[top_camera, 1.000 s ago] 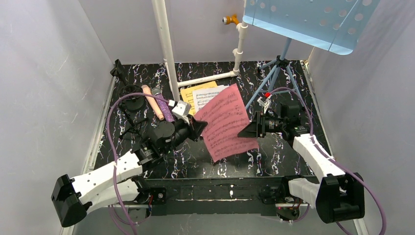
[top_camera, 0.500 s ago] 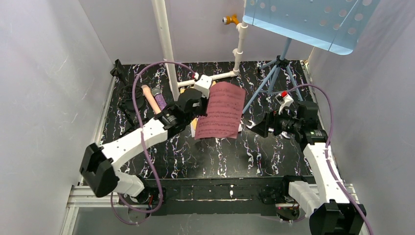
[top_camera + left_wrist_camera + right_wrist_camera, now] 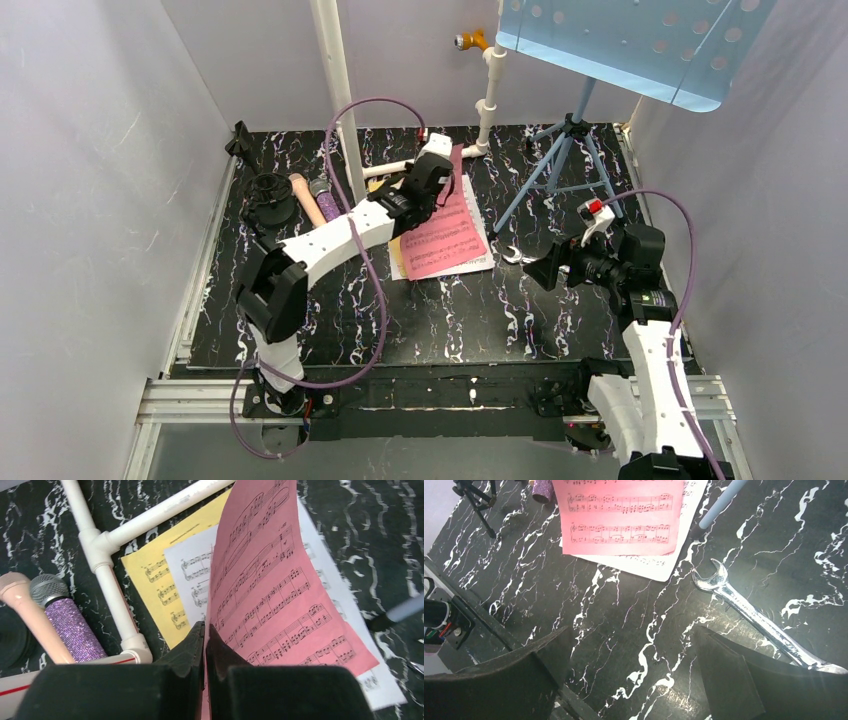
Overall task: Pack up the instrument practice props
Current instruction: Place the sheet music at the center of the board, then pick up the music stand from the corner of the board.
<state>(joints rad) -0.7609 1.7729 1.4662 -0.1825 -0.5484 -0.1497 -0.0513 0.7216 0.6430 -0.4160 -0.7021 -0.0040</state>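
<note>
My left gripper [image 3: 205,626] is shut on the edge of a pink sheet-music page [image 3: 270,590]. The page droops from the jaws onto a white page [image 3: 192,577] and a yellow page [image 3: 150,580] lying on the table. In the top view this gripper [image 3: 436,190] sits at the back centre over the pink page [image 3: 447,238]. A peach microphone [image 3: 25,610] and a purple glitter microphone [image 3: 72,630] lie side by side to its left. My right gripper [image 3: 631,630] is open and holds nothing, well above bare table to the right of the pages. The light-blue music rack [image 3: 630,45] stands on its tripod legs [image 3: 565,150] at the back right.
A silver wrench [image 3: 749,610] lies just beyond my right fingers. White plastic pipes [image 3: 107,545] run along the back behind the pages, with two upright pipes [image 3: 335,90]. A black round-base holder [image 3: 268,190] and black tripod [image 3: 474,500] sit at the far left. Grey walls enclose the table.
The right gripper has opened, let go of the pink page and drawn back to the right. The left arm has carried the page to the back and lowered it onto the other pages.
</note>
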